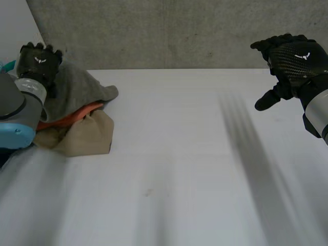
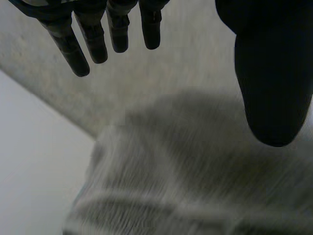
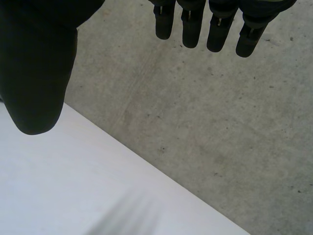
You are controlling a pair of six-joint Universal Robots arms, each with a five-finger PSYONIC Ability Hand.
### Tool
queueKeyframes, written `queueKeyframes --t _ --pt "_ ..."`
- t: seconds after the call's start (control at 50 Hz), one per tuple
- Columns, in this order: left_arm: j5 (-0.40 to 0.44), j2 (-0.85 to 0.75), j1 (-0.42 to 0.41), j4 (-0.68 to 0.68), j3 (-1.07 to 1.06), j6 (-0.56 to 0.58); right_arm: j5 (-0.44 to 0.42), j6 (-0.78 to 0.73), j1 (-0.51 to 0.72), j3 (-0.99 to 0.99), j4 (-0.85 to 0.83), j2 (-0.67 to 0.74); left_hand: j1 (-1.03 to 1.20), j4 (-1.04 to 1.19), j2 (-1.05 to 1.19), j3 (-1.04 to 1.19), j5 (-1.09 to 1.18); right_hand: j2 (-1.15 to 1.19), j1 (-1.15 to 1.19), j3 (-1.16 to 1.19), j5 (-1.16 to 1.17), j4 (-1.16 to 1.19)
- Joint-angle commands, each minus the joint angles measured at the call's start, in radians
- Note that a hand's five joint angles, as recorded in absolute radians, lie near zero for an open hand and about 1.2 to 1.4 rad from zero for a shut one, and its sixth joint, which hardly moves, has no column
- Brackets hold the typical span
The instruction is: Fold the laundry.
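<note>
The job looked to be at its very start: nothing was folded, and the laundry sat in a heap at about ten o'clock on the white table (image 1: 179, 154). A grey cloth (image 1: 77, 87) was draped over the top. An orange cloth (image 1: 82, 111) showed as a strip beneath it, and a beige cloth (image 1: 89, 134) was bunched at the bottom.

The left hand (image 1: 38, 61) hung over the heap's far side, fingers (image 2: 93, 36) straight and slightly spread, thumb held wide, gripping nothing. The grey cloth lay under its palm; I could not tell whether they touched.

The right hand (image 1: 292, 56) hovered at two o'clock, well apart from the heap, fingers loose and parted from the thumb, empty.

To my eye, the next move called for the left hand to pinch the grey cloth and draw it to the bare middle. The cloths overlapped, so the orange one might drag along. A concrete wall (image 1: 179, 31) stood at twelve o'clock.
</note>
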Motion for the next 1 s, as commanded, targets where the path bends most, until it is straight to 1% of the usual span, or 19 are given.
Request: queueKeyframes --t 0.02,0.06,0.1,0.18,0.24,0.26,0.38,0.42,0.54,0.56,0.62,0.64,0.68,0.7,0.72,0.74,0.8,0.9,1.0 --pt "0.013 -0.145 0.047 0.038 0.114 0.056 0.0 -0.002 0.0 0.012 -0.002 0.0 0.679 0.687 0.684 0.682 0.672 -0.037 -0.057 -0.039 -0.042 -0.04" --pt "0.013 -0.145 0.047 0.054 0.114 0.044 0.0 -0.002 0.0 0.013 -0.003 0.003 0.954 0.962 0.959 0.957 0.947 -0.037 -0.057 -0.039 -0.042 -0.04" --pt "0.013 -0.14 0.045 0.075 0.111 0.028 0.001 -0.002 0.0 0.012 -0.003 0.008 1.163 1.17 1.167 1.165 1.155 -0.037 -0.057 -0.039 -0.042 -0.04" --pt "0.002 -0.121 0.029 0.086 0.093 -0.002 0.003 -0.002 0.0 0.001 -0.003 0.011 1.164 1.171 1.168 1.166 1.156 -0.037 -0.057 -0.039 -0.042 -0.04" --pt "0.0 -0.056 0.006 0.081 0.068 -0.045 0.003 -0.003 -0.001 -0.005 -0.003 0.008 1.164 1.171 1.168 1.166 1.156 -0.037 -0.057 -0.039 -0.042 -0.04" --pt "0.003 0.014 -0.02 0.083 0.039 -0.092 0.003 -0.004 -0.001 -0.005 -0.005 0.008 1.164 1.171 1.168 1.166 1.156 -0.037 -0.057 -0.039 -0.042 -0.04" --pt "0.013 0.209 -0.128 0.08 -0.045 -0.272 0.001 -0.004 -0.012 -0.016 -0.005 -0.001 1.164 1.171 1.168 1.166 1.156 -0.037 -0.057 -0.039 -0.042 -0.04" --pt "0.019 0.257 -0.194 0.071 -0.068 -0.317 0.001 -0.004 -0.012 -0.02 -0.005 -0.001 1.164 1.171 1.168 1.166 1.156 -0.037 -0.057 -0.039 -0.042 -0.04" --pt "0.054 0.263 -0.373 0.037 -0.136 -0.341 0.0 -0.004 -0.014 -0.02 -0.005 -0.004 1.164 1.171 1.168 1.166 1.156 -0.037 -0.057 -0.039 -0.042 -0.04" --pt "0.063 0.243 -0.437 0.028 -0.147 -0.344 0.0 -0.004 -0.014 -0.02 -0.005 -0.004 1.164 1.171 1.168 1.166 1.156 -0.037 -0.057 -0.039 -0.042 -0.04" --pt "0.075 0.194 -0.533 0.02 -0.151 -0.346 -0.003 -0.005 -0.015 -0.022 -0.005 -0.003 1.164 1.171 1.168 1.166 1.156 -0.037 -0.057 -0.039 -0.042 -0.04" --pt "0.089 0.156 -0.592 0.025 -0.154 -0.347 -0.005 -0.005 -0.015 -0.022 -0.006 -0.001 1.164 1.171 1.168 1.166 1.156 -0.037 -0.057 -0.039 -0.042 -0.04" --pt "0.105 0.136 -0.628 0.026 -0.156 -0.348 -0.005 -0.005 -0.015 -0.023 -0.006 -0.001 1.164 1.171 1.168 1.166 1.156 -0.037 -0.057 -0.039 -0.042 -0.04" --pt "0.117 0.124 -0.636 0.028 -0.156 -0.346 -0.005 -0.005 -0.015 -0.025 -0.005 -0.001 0.981 0.989 0.986 0.984 0.974 -0.037 -0.057 -0.039 -0.042 -0.04" --pt "0.117 0.122 -0.636 0.028 -0.154 -0.341 -0.005 -0.005 -0.015 -0.025 -0.006 0.0 0.657 0.664 0.661 0.659 0.649 -0.037 -0.057 -0.039 -0.042 -0.04" --pt "0.114 0.116 -0.636 0.029 -0.15 -0.34 -0.005 -0.005 -0.015 -0.025 -0.006 0.002 0.456 0.463 0.46 0.458 0.448 -0.037 -0.057 -0.039 -0.042 -0.04" --pt "0.1 0.114 -0.633 0.025 -0.142 -0.341 -0.01 -0.007 -0.014 -0.027 -0.006 0.012 -0.018 -0.01 -0.013 -0.015 -0.025 -0.037 -0.057 -0.039 -0.042 -0.04" --pt "0.077 0.151 -0.594 0.012 -0.162 -0.337 -0.014 -0.03 -0.012 -0.03 -0.003 0.042 -0.058 -0.05 -0.053 -0.055 -0.065 -0.037 -0.057 -0.039 -0.042 -0.04" --pt "0.063 0.309 -0.469 -0.032 -0.251 -0.349 -0.017 -0.137 -0.003 -0.054 0.033 0.097 -0.058 -0.05 -0.053 -0.055 -0.065 -0.037 -0.057 -0.039 -0.042 -0.04"
